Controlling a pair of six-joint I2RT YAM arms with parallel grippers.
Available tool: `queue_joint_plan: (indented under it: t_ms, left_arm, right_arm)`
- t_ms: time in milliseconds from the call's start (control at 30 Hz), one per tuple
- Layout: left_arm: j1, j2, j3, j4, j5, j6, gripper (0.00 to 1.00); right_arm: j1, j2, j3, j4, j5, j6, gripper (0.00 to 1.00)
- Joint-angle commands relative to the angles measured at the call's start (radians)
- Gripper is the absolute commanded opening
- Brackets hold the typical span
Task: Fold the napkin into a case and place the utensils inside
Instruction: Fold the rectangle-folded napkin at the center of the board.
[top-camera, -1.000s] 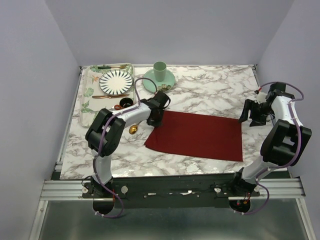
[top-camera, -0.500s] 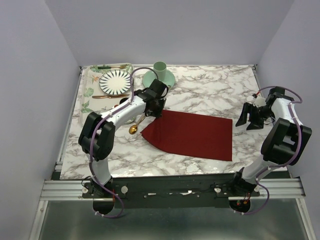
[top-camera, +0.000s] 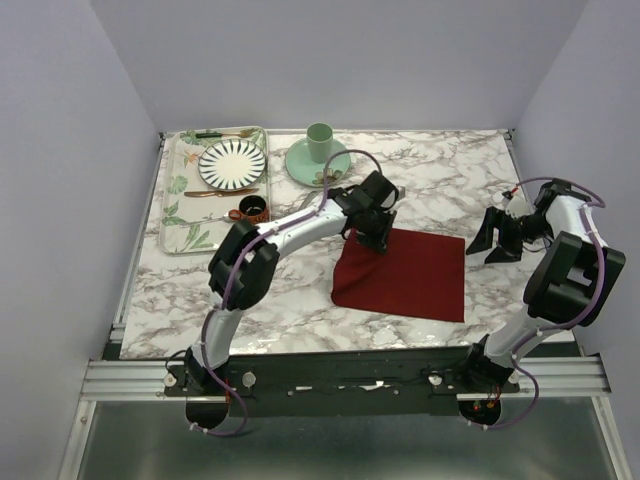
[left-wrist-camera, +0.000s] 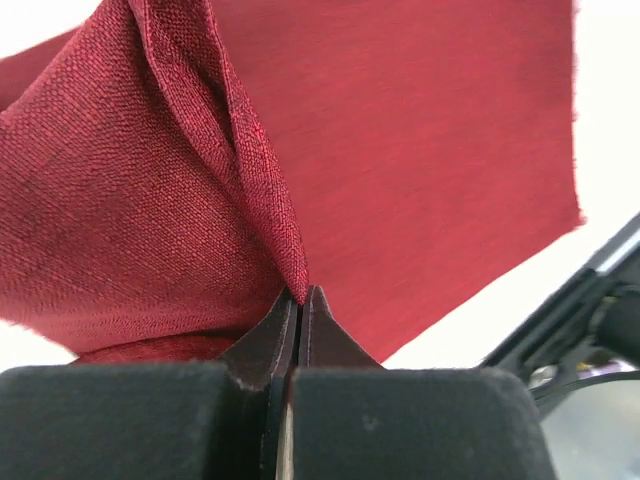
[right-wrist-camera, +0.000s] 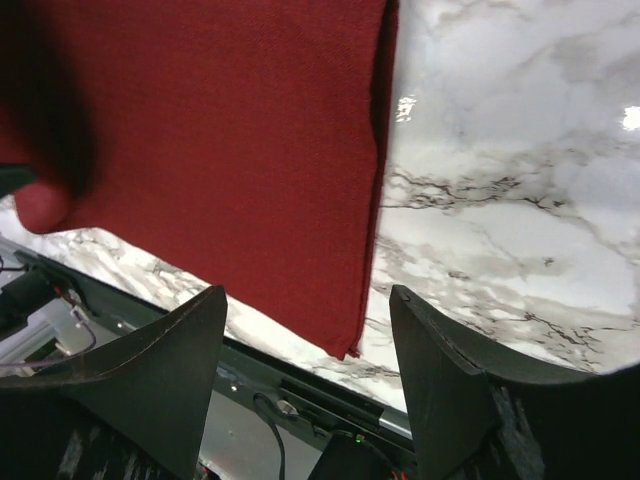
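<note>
The dark red napkin (top-camera: 410, 278) lies on the marble, doubled over into a wide rectangle rather than a narrow case. My left gripper (top-camera: 377, 238) hovers over its far left corner, shut on a raised pinch of the cloth. In the left wrist view the fold of the napkin (left-wrist-camera: 200, 170) rises straight out of the closed left gripper (left-wrist-camera: 300, 296). My right gripper (top-camera: 489, 240) stands open just right of the cloth's right edge, holding nothing. The right wrist view shows the napkin (right-wrist-camera: 220, 130) ahead of the right gripper (right-wrist-camera: 305, 295). Utensils are in view on a tray.
A floral tray (top-camera: 180, 215) at the far left holds a striped plate (top-camera: 232, 163), a green-handled utensil (top-camera: 215, 134) and a brown-gold utensil (top-camera: 213, 192). A green cup (top-camera: 319, 142) on a saucer (top-camera: 300, 166) stands behind the left arm. A small dark cup (top-camera: 252, 207) sits on the tray.
My left gripper has carried the napkin's left edge to the right, over the rest of the cloth, so the napkin now looks much narrower. The right gripper has hardly moved.
</note>
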Motion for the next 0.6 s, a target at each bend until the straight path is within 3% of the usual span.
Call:
queue_joint_plan:
  t_ms: [0, 167, 433, 500, 533, 567]
  left_arm:
    - [-0.047, 0.08, 0.087, 0.077, 0.079, -0.097, 0.01]
    - [-0.074, 0.151, 0.119, 0.172, 0.139, -0.204, 0.13]
    - [-0.079, 0.242, 0.242, 0.245, 0.151, -0.304, 0.15]
    - [-0.077, 0.242, 0.23, 0.261, 0.183, -0.309, 0.31]
    - [-0.074, 0.231, 0.22, 0.28, 0.2, -0.304, 0.55]
    - [-0.071, 0.222, 0.207, 0.289, 0.219, -0.297, 0.62]
  right_arm:
    - [-0.007, 0.012, -0.01, -0.056, -0.077, -0.045, 0.75]
    - [-0.007, 0.023, -0.014, -0.059, -0.086, -0.045, 0.75]
    - [-0.006, 0.038, -0.014, -0.06, -0.093, -0.037, 0.75]
    - [-0.006, 0.038, -0.013, -0.059, -0.088, -0.042, 0.75]
    - [-0.007, 0.038, -0.013, -0.06, -0.086, -0.042, 0.75]
    - [-0.007, 0.041, -0.01, -0.06, -0.083, -0.046, 0.75]
